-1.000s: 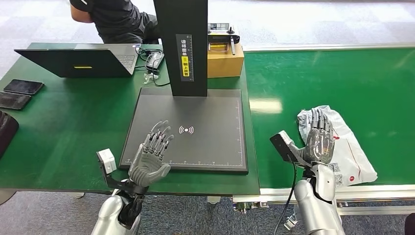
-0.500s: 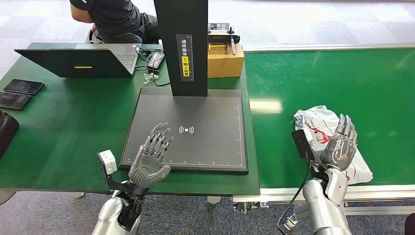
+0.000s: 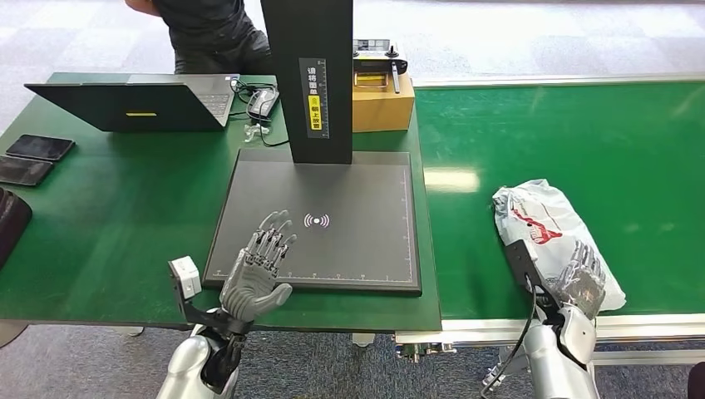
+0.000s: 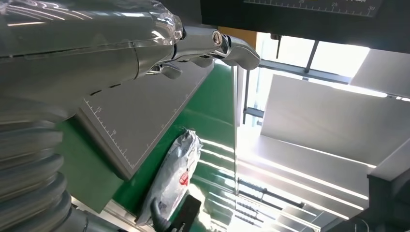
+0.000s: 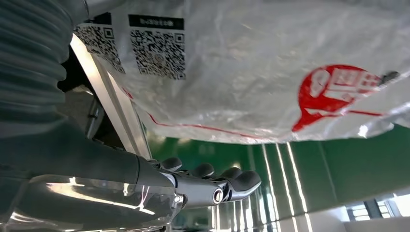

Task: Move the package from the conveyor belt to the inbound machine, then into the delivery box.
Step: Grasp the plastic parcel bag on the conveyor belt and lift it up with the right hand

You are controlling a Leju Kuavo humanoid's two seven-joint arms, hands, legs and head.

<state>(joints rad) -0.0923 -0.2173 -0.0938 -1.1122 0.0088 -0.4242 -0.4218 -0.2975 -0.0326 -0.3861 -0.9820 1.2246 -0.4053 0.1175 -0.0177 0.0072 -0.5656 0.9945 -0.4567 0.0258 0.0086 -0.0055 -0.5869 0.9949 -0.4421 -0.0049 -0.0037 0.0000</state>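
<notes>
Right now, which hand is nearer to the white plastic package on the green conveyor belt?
Right. The right hand is at the near end of the white plastic package, overlapping it. The left hand is well away, over the dark scanner plate.

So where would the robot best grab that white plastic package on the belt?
Probably the near end of the package, from the belt's front edge, where the right hand is. The bag lies flat and crinkled, lengthwise away from the robot, so fingers could likely pinch its soft loose plastic there more easily than its broad top.
</notes>
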